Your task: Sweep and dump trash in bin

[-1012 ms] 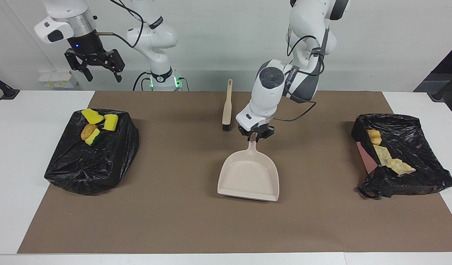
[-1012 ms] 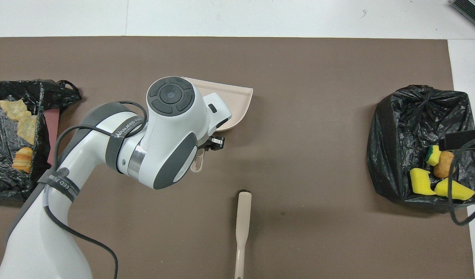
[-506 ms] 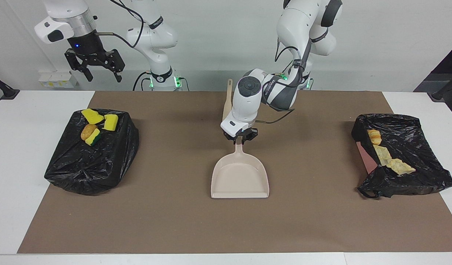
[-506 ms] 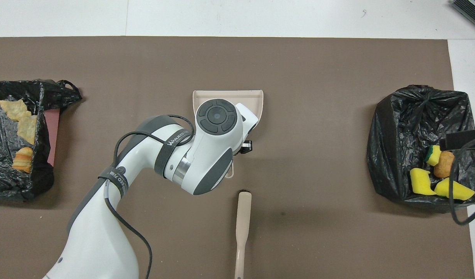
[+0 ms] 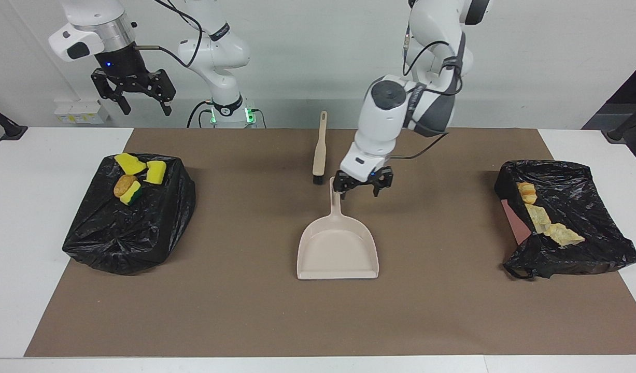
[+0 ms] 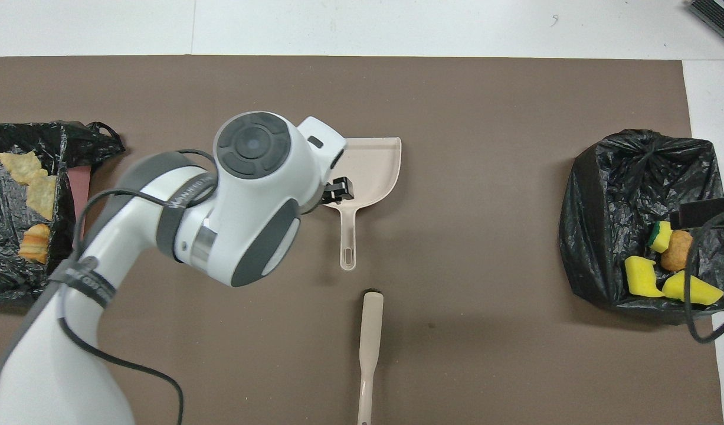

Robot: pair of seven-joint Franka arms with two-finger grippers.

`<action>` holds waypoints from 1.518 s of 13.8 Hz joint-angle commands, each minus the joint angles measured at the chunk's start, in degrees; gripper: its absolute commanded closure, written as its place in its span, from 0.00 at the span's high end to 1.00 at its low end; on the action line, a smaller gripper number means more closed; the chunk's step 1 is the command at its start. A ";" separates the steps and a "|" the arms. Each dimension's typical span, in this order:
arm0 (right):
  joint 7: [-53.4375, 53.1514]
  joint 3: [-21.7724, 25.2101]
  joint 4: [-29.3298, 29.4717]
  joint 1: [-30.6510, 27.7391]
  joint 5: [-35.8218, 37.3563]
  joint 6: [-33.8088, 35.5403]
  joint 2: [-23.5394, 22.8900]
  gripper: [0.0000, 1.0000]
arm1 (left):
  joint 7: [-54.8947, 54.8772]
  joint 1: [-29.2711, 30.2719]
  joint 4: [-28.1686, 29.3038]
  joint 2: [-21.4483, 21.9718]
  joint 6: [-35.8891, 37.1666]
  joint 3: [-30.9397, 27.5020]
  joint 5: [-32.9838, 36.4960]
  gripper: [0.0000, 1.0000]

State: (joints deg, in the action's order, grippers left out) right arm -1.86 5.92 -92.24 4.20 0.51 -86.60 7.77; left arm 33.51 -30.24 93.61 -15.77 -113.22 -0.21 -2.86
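Observation:
The beige dustpan [image 5: 338,251] lies flat mid-mat, its handle [image 5: 336,199] pointing toward the robots. My left gripper [image 5: 359,188] hovers open just over the handle's end, a little toward the left arm's end, holding nothing. In the overhead view the arm covers most of it; one black finger [image 6: 338,190] shows beside the dustpan [image 6: 370,174]. The beige brush [image 5: 319,150] lies nearer the robots. Trash sits in both black-bagged bins: yellow sponge chunks [image 5: 141,168] and a brown lump [image 5: 124,185] in one bin [image 5: 128,228], pale crusty pieces [image 5: 548,225] in the other bin [image 5: 571,254]. My right gripper [image 5: 132,96] waits open, high above the table's edge.
A brown mat [image 5: 245,311] covers the table's middle, with white table [image 5: 17,233] at both ends. The brush [image 6: 369,348] lies in line with the dustpan handle [image 6: 349,236]. Sponge chunks [image 6: 668,283] and crusty pieces [image 6: 34,183] also show from overhead.
My left gripper swung the dustpan straight, opened, let go of the handle and rose off it toward the left arm's end. The right arm has not moved.

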 commanded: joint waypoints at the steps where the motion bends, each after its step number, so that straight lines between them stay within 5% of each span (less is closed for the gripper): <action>1: 1.16 -0.12 -1.02 -0.51 -0.95 -0.06 1.01 1.00 | -7.20 5.61 0.70 3.45 3.18 0.48 -0.04 1.00; 11: 1.16 -0.12 -1.02 -0.51 -0.95 -0.06 1.01 1.00 | -34.45 24.16 0.44 11.89 13.89 0.30 0.22 1.00; 18: 1.16 -0.12 -1.02 -0.51 -1.03 -0.06 1.01 1.00 | -37.73 27.43 -1.32 16.90 22.78 0.12 2.14 1.00; 21: 1.16 -0.12 -1.02 -0.51 -0.95 -0.06 1.01 1.00 | -37.91 27.34 -5.34 15.69 29.44 0.12 2.95 1.00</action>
State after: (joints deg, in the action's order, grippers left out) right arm -1.86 5.92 -92.24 4.20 0.51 -86.60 7.77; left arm -3.55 -3.16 91.80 0.87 -88.51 -0.39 -1.11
